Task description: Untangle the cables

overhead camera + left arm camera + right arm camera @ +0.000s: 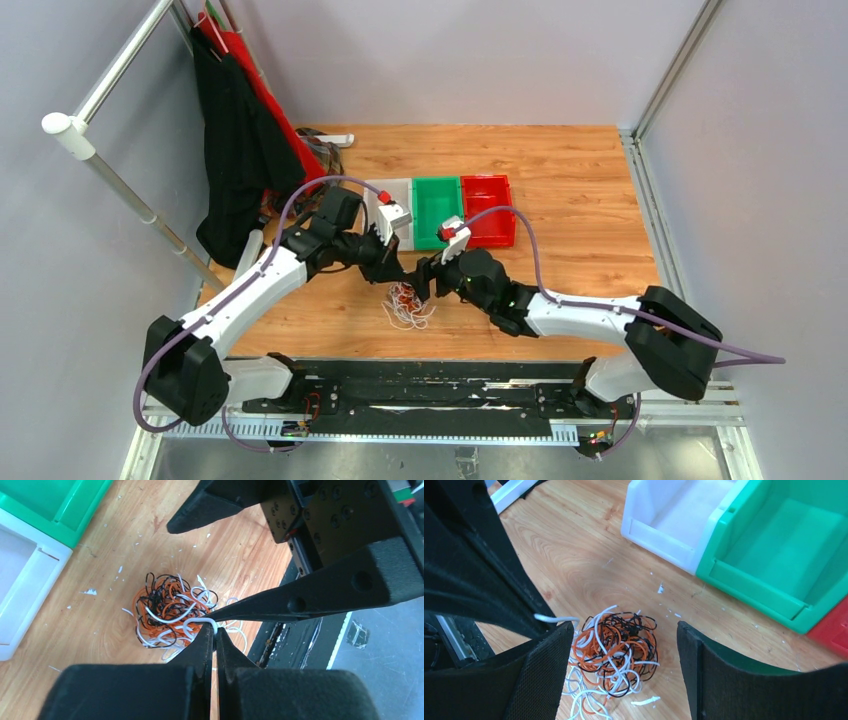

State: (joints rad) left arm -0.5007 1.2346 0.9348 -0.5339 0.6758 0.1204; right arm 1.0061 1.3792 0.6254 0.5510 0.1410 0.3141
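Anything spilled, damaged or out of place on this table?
Yes: small white flecks lie scattered between the cables and the white bin, like chipped debris. Nothing else stands out.

A wooden table (pixel 580 200) carries three bins in a row. The green bin (pixel 437 182) sits in the middle, with a white bin (pixel 398 189) against its left side and a red bin (pixel 487 181) against its right. A tangled bunch of white, black and orange cables (pixel 407 303) lies nearer than the green bin. White flecks (pixel 90 592) are scattered between them.
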